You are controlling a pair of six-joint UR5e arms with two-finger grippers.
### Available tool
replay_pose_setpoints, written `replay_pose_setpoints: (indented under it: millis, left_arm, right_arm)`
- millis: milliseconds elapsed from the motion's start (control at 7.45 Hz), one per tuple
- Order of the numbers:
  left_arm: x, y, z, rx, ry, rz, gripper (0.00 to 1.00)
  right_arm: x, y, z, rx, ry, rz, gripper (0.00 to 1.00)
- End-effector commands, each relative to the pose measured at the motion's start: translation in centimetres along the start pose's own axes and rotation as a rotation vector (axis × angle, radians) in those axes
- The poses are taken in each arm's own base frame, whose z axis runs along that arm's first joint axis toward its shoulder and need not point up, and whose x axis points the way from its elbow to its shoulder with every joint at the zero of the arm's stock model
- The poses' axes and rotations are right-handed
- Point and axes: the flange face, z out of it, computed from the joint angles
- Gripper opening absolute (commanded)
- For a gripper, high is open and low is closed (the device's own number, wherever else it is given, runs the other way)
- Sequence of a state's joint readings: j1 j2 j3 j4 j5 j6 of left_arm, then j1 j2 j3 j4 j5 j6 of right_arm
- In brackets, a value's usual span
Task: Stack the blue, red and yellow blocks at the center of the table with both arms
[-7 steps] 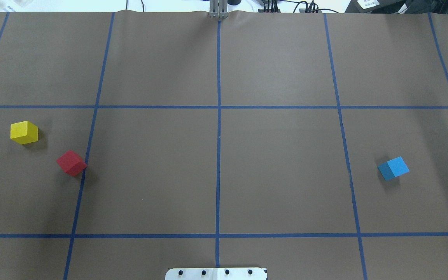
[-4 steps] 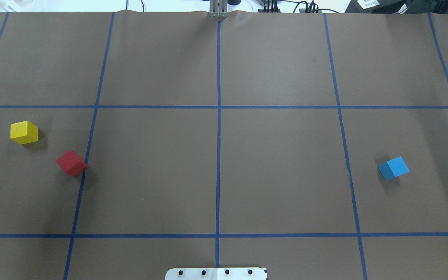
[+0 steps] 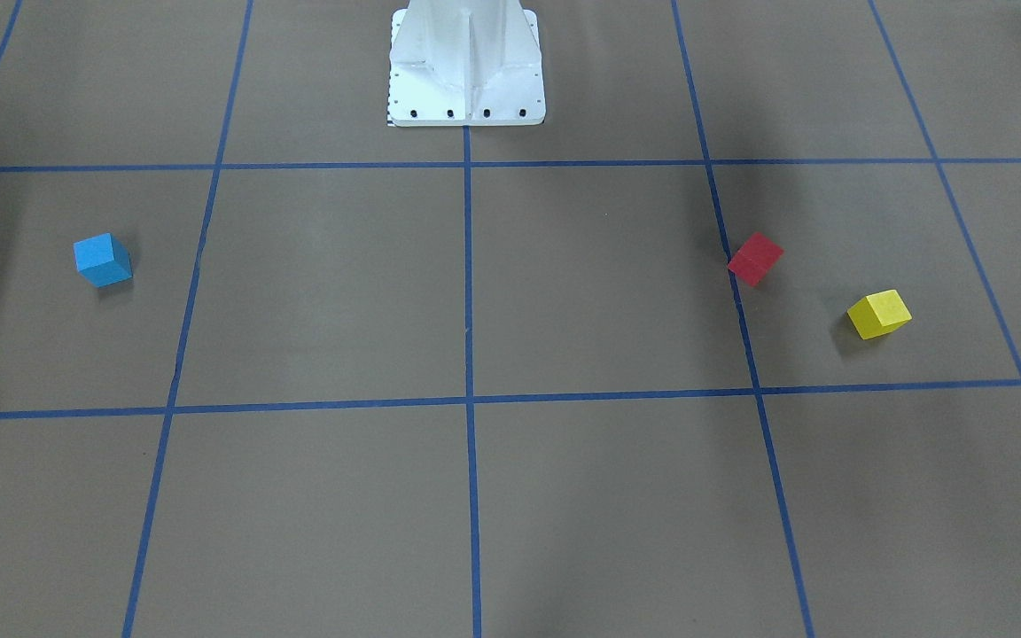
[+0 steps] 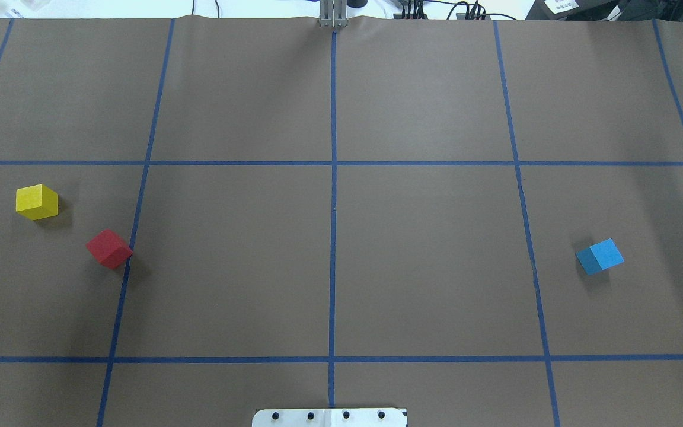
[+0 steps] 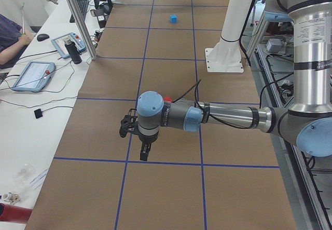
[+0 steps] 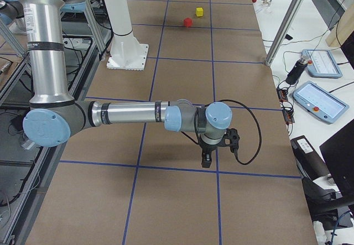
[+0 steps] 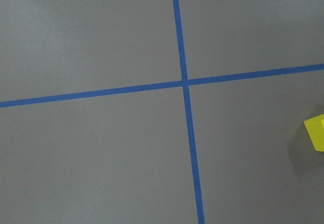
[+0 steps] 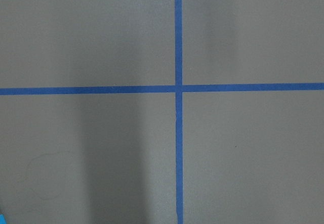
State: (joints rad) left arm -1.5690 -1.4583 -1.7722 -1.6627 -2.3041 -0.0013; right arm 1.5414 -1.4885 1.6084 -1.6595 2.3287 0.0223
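No readable brand or label. Text on the 2 pendants (image 6: 318, 102) on the side bench is too small to read.

Surface (image 4: 424, 267): matte brown paper w/ a grid of blue tape (image 4: 332, 237). Overhead view shows 2 lines running across and 5 running away from the robot.

3 blocks, 1 of each colour. All are small matte cubes w/ crisp edges, flat on the surface, none stacked.
- Blue block (image 4: 600, 256): robot's R side, alone, well apart from the other 2, turned askew to the grid.
- Red block (image 4: 109, 249): robot's L side, also askew, 1 corner at a tape line.
- Yellow block (image 4: 36, 201): further out on the L, near the red but not touching. It also shows cut off at the R edge of the L wrist view.

All 3 sit well away from the centre cross of the grid.

Base (image 3: 466, 62): white, smooth, flared pedestal on a flat plate. 4 dark bolt holes show along its front edge.

2 arms, each a silver tube w/ light-blue joint caps and a black wrist unit.
- L arm (image 5: 228, 117): forearm about level over the surface, jaws pointing down above a tape line. Seen only from the side, so can't tell if the jaws are spread or closed.
- R arm (image 6: 133, 114): same pose at the other end, w/ a black cable looping off the wrist. Jaws point down near a tape line; can't tell their state either.

Each wrist view shows 1 tape crossing on plain paper.
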Motion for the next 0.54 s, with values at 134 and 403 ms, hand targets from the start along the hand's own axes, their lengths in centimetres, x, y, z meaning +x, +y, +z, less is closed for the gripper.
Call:
replay_pose_setpoints:
  millis: [134, 403]
  left_arm:
    - [0.2, -0.2, 0.0, 0.005, 0.005, 0.005, 1.00]
    - [0.2, -0.3, 0.0, 0.006, 0.005, 0.008, 1.00]
  right_arm:
    - [-8.6, -4.4, -2.5, 0.046, -0.106, -0.139, 0.99]
    - [-16.9, -3.2, -1.7, 0.055, -0.196, -0.264, 0.99]
